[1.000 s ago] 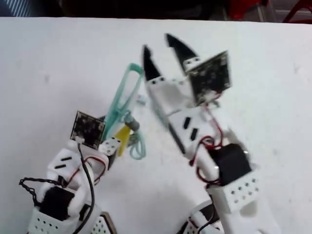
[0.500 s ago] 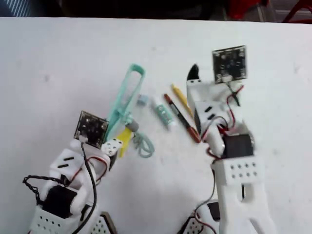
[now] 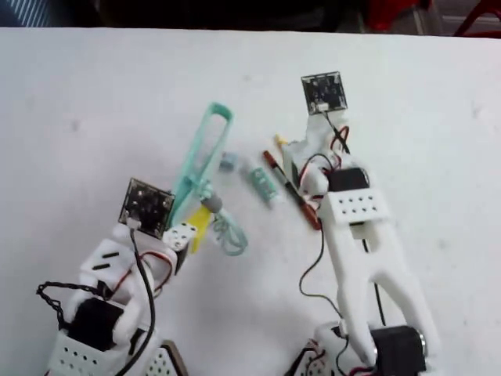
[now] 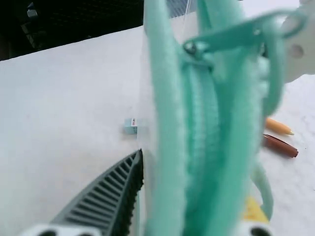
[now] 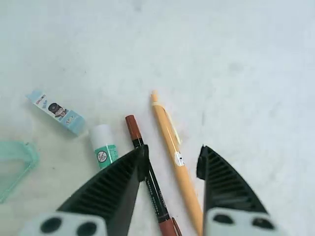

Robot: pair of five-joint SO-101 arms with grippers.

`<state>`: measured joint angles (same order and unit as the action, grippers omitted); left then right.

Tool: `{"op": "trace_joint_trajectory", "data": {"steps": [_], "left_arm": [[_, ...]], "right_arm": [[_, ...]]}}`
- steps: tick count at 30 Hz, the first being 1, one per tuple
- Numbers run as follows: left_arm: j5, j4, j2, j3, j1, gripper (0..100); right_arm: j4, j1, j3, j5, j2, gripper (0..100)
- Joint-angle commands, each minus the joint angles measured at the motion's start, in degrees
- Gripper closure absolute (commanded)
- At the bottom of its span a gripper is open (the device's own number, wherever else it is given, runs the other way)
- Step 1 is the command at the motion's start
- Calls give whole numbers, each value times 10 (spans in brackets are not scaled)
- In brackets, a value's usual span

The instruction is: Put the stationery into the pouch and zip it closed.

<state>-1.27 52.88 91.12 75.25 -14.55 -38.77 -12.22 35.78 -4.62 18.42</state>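
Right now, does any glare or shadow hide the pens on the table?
No. High view: table evenly lit, shadows faint. Right wrist view: yellow pen and brown pen plain, no glare. Left wrist view: the pouch covers most of both.

Right gripper hangs fingers apart; left gripper seems clamped on the pouch.

The pouch is blurred and cut off at the edges, and the second finger of the left gripper is hidden behind it. Between the fingers of the right gripper, the yellow pen and brown pen are cut off.
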Motion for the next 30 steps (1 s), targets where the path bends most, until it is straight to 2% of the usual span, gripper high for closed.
{"op": "trace_joint_trajectory", "data": {"steps": [1,8,17,30], "left_arm": [[-4,-14,4,-5,3,812],[-4,-14,4,-4,2,812],[-4,-14,4,-4,2,812],[-4,-14,4,-5,7,812]], "right_arm": [[7,0,-29,5,-9,844],[52,35,-27,11,-48,844],[100,38,-28,6,-102,844],[109,57,-29,7,-105,844]]}}
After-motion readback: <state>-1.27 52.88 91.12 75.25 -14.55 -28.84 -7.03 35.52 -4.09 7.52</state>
